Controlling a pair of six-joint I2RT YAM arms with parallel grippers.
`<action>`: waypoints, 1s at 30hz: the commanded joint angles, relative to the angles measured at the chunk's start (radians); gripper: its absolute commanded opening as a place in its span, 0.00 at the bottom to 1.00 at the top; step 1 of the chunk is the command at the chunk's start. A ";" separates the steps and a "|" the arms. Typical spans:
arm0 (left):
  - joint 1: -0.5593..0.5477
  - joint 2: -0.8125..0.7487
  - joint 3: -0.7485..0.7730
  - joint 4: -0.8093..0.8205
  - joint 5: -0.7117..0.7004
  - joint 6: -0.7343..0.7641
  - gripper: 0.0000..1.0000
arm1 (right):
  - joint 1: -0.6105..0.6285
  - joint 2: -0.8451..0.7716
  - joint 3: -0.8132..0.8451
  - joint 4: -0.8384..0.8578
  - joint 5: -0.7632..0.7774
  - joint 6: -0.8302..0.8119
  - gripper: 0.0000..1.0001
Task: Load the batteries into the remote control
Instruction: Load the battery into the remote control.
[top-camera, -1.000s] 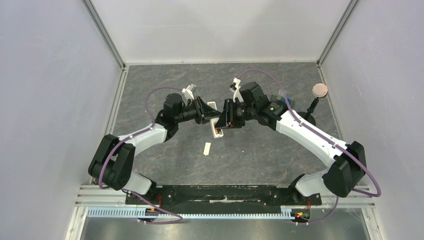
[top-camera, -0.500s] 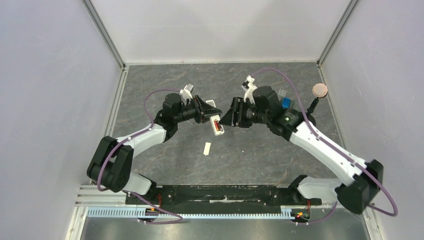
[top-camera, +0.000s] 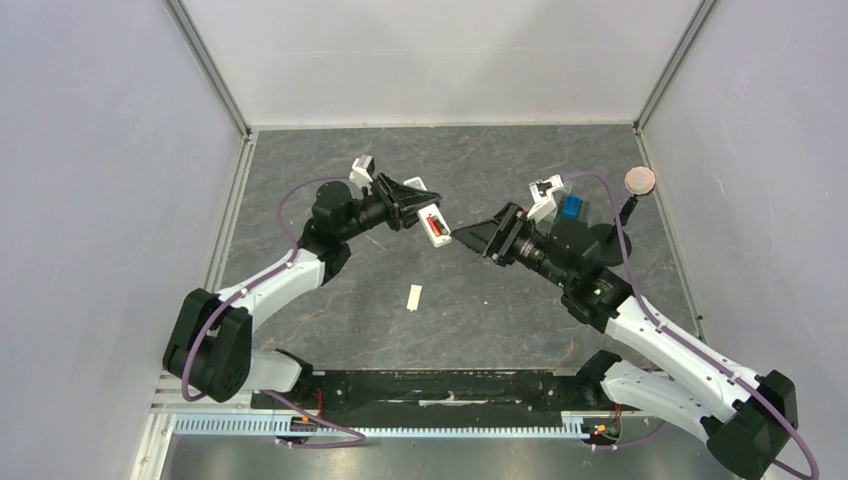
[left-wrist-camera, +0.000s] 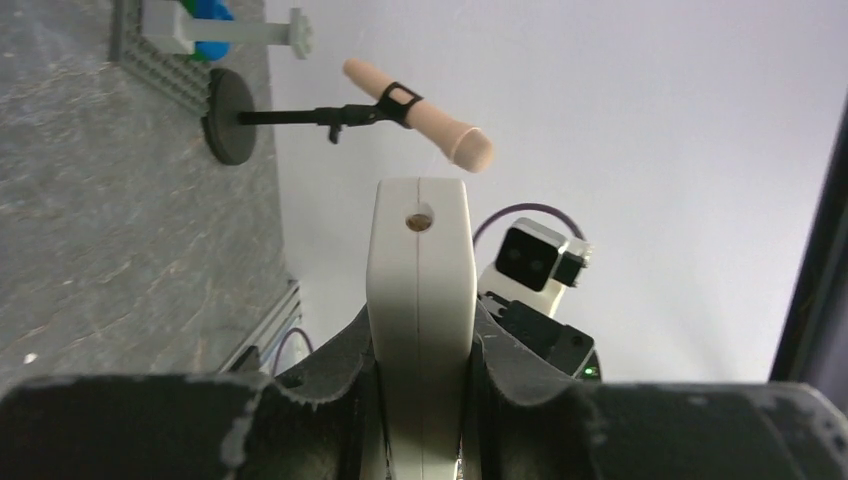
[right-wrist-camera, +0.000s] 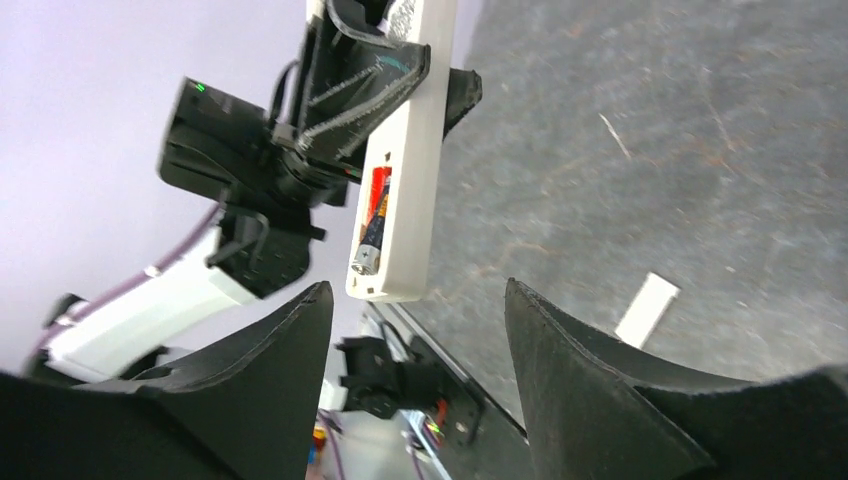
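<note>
Above the grey counter (top-camera: 520, 310), your left claw (top-camera: 408, 203) pinches the remote control (top-camera: 433, 225); its free end points toward your spread, empty right claw (top-camera: 468, 238), just beside.

A narrow gap, seemingly, separates the remote (top-camera: 433, 223) from the right gripper (top-camera: 466, 238); cover (top-camera: 414, 297) lies nearer on bare floor (top-camera: 500, 310), blocks (top-camera: 571, 206) far right.

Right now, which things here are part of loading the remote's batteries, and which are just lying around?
Job: remote control; batteries in it; white cover piece.
Lying about: blue and grey blocks; wooden-tipped stand.
</note>
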 joint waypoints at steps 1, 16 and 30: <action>-0.004 -0.064 0.059 0.084 -0.040 -0.087 0.02 | 0.000 -0.036 -0.034 0.251 0.047 0.116 0.66; -0.022 -0.064 0.038 0.148 -0.068 -0.173 0.02 | 0.033 0.054 0.002 0.305 0.032 0.145 0.57; -0.025 -0.078 0.004 0.144 -0.091 -0.167 0.02 | 0.033 0.015 0.000 0.267 0.063 0.144 0.54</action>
